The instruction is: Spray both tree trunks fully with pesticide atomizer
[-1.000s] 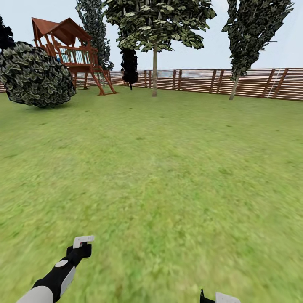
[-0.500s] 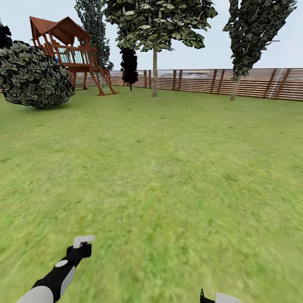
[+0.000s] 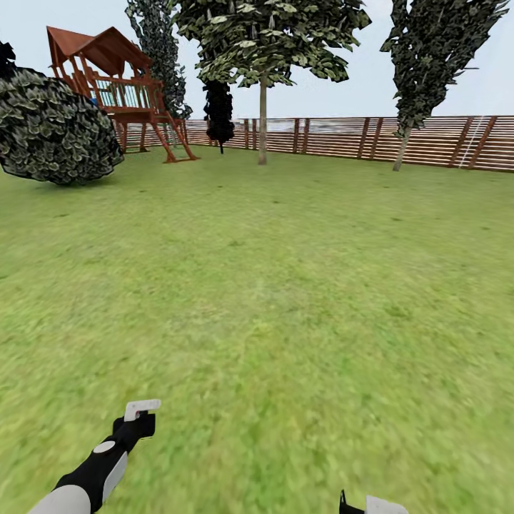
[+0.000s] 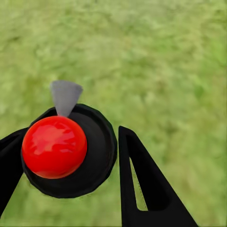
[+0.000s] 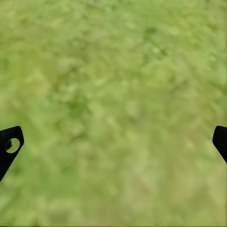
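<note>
In the left wrist view the pesticide atomizer [image 4: 54, 146] is seen from above: a round red top on a dark body, with a grey nozzle pointing away. My left gripper [image 4: 68, 142] is shut on it, one black finger on each side. In the head view the left gripper [image 3: 137, 421] hangs low over the grass floor [image 3: 285, 300] at the bottom left. My right gripper [image 5: 113, 142] is open with only blurry grass between its fingers, and it peeks in at the bottom edge [image 3: 371, 505]. A tall tree with a straight bare pale trunk [image 3: 263, 121] stands far ahead by the fence.
A brown slat fence [image 3: 428, 141] closes the lawn at the back. A round dark bush [image 3: 53, 128] and a red-brown wooden play tower [image 3: 118, 93] stand at the far left. Dark cypress-like trees [image 3: 421, 64] rise at the right and behind the tower. Open lawn lies ahead.
The whole head view has shifted slightly: bush and play tower have slid a little to the left. Both arms hold the same pose.
</note>
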Controlling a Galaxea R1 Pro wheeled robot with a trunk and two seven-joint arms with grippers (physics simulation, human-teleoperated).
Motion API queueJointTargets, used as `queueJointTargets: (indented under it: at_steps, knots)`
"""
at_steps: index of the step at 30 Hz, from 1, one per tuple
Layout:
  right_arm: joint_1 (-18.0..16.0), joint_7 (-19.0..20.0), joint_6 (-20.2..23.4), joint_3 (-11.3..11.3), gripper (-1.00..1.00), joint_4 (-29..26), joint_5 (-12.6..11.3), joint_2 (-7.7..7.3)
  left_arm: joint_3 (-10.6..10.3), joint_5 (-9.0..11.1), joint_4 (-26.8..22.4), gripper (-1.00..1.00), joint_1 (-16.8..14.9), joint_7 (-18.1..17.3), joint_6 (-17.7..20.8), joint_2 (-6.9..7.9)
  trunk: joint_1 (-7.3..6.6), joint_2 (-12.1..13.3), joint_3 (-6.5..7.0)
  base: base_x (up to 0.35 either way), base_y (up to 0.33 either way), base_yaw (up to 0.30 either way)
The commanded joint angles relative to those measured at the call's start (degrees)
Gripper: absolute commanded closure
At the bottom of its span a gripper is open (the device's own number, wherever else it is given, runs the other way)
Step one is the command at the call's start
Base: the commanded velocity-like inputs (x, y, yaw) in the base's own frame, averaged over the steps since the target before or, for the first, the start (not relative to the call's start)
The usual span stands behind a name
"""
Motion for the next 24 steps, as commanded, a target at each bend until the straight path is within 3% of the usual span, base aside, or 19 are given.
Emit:
queueJointTargets:
  at_steps: [1, 24]
  knots:
    - [0.0, 0.0, 0.0, 0.0, -1.0, 0.0, 0.0, 0.0, 0.0, 0.01, -0.01, 1.0, 0.0, 0.01, -0.03, 0.0, 0.0, 0.0, 0.0, 0.34, 0.0, 0.0]
    - [-0.01, 0.0, 0.0, 0.0, -1.0, 0.0, 0.0, 0.0, 0.0, 0.03, -0.01, 1.0, 0.0, 0.01, -0.05, 0.0, 0.0, 0.0, 0.0, 0.34, 0.0, 0.0]
